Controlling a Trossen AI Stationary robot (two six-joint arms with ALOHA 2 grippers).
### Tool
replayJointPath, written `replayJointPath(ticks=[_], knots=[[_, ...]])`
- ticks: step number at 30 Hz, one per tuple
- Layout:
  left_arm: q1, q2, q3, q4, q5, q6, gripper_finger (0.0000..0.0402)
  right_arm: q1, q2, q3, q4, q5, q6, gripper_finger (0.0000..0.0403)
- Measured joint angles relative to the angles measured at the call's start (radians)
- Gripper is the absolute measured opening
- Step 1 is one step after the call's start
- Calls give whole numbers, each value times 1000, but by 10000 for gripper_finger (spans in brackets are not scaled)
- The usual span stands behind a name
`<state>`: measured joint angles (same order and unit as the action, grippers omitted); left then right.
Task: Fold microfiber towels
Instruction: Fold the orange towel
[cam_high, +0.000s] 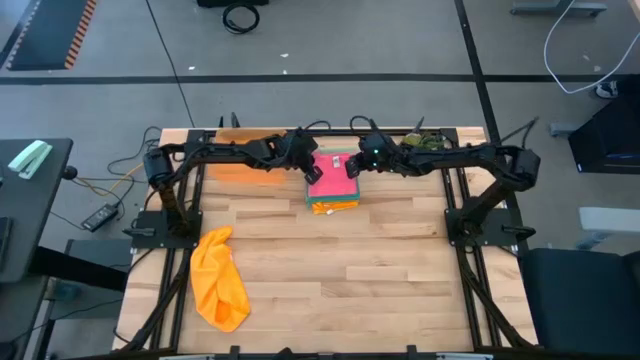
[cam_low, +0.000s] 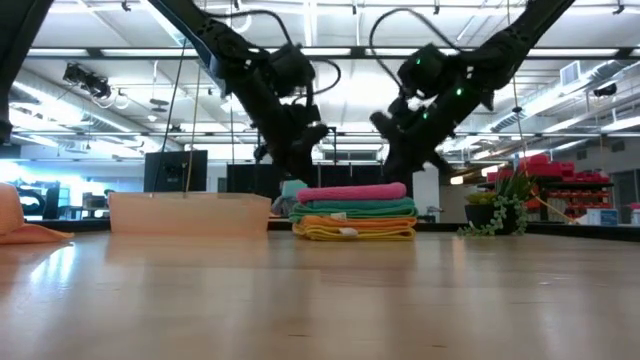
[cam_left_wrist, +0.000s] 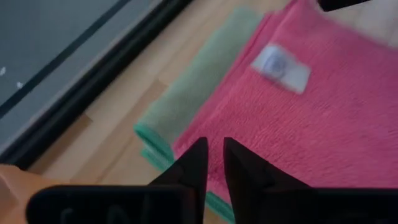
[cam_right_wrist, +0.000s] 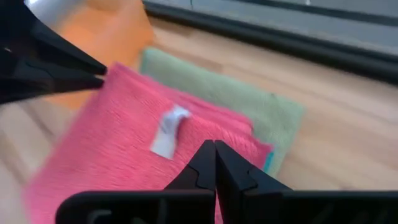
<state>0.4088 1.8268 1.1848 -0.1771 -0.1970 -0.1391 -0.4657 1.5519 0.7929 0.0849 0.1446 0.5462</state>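
Near far edge: stack of folded microfiber towels, pink towel on top; bare table in front
Left gripper: above stack's left side; fingers a narrow slit apart, gripping nothing
Right gripper: above right side; fingers together, empty
Around: orange tray left of stack; loose orange towel front-left; plant right

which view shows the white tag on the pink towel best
The left wrist view: the white tag on the pink towel shows largest there. The right wrist view also shows it, smaller. The high view shows it too, very small; the low view shows the towel but no clear tag on it.
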Motion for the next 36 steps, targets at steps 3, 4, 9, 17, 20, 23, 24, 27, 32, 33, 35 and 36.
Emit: replayJointPath(ticks=[3, 4, 9, 17, 20, 23, 24, 27, 32, 33, 35, 36], knots=[[-4, -47, 0, -7, -1, 5, 72, 13, -64, 0, -13, -1, 0, 4], [-7, -66, 1, -10, -1, 4, 76, 22, -84, 0, -14, -1, 0, 4], [-49, -161, 1, -75, 4, -12, 88, 103, -144, 0, -33, -3, 5, 7], [-222, -212, 1, -398, 243, -63, 101, 387, -138, 0, -56, 34, 10, 10], [-312, -204, 1, -495, 262, -60, 101, 502, -127, 0, -50, 125, 30, 11], [-405, -203, 1, -577, 265, -112, 98, 604, -118, 0, -55, 216, 52, 11], [-436, -203, 1, -601, 264, -143, 97, 636, -117, 0, -54, 242, 55, 11], [-540, -203, 1, -683, 262, -232, 95, 728, -117, 0, -53, 327, 59, 12], [-727, -203, 1, -735, 265, -362, 104, 843, -117, 0, -52, 471, 70, 12], [-763, -203, 1, -745, 264, -380, 108, 860, -115, 0, -52, 495, 80, 12], [-839, -203, 1, -762, 262, -426, 115, 889, -108, 0, -50, 532, 104, 12], [-876, -203, 1, -774, 262, -443, 120, 902, -107, 0, -54, 545, 116, 12]])
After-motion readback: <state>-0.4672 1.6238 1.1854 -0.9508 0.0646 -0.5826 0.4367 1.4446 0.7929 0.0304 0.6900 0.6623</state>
